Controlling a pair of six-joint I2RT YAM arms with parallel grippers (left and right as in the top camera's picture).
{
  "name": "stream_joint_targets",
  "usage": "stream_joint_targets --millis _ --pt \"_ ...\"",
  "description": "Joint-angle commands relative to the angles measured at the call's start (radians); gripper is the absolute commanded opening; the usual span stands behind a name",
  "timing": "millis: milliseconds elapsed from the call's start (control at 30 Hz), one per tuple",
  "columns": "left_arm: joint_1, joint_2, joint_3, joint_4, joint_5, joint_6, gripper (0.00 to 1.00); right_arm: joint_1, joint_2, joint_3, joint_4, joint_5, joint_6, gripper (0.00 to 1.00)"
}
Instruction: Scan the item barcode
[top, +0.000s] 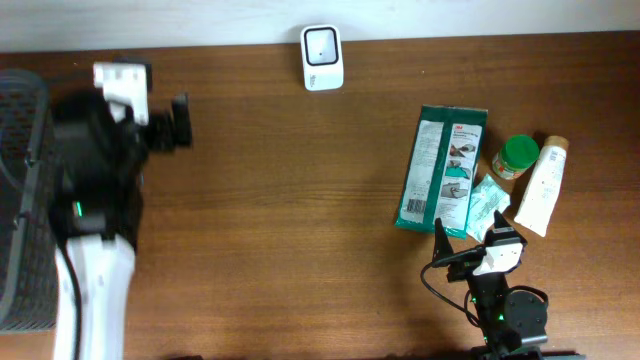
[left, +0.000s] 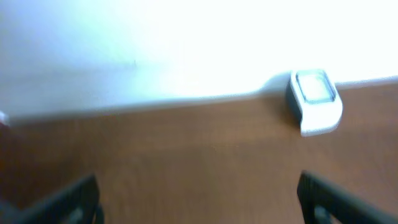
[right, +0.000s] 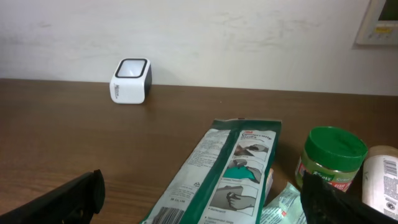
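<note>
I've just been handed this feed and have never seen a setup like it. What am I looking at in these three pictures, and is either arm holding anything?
Two robot arms sit at a wooden table. The top picture looks straight down. The other two come from cameras on each arm's wrist, so the dark shapes at their bottom edges are that arm's own fingers.

The left pincer and right pincer both stand open and hold nothing.

At the far edge sits a white barcode scanner. On the right lie a long green packet, a green-lidded jar, a white tube and a small light green sachet. A dark basket sits on the left.
</note>
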Motion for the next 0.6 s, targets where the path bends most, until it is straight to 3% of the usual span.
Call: stream_joint_targets --millis 0,167,400,567 --pt "0.003 -0.211 -0.323 0.191 0.002 0.017 0.99 0.009 -0.009 -0.008 -0.004 0.015 -0.007 0.98" --pt "0.003 -0.447 -0.610 0.383 0.002 0.017 0.99 0.009 -0.009 -0.008 -0.004 0.015 -0.007 0.98" --pt "0.003 -0.696 -0.845 0.461 0.000 0.018 0.99 0.009 -0.009 -0.008 -0.004 0.015 -0.007 0.98" --pt "-0.014 -0.879 -1.031 0.542 0.000 0.121 0.99 0.009 -0.009 -0.008 -0.004 0.015 -0.007 0.98"
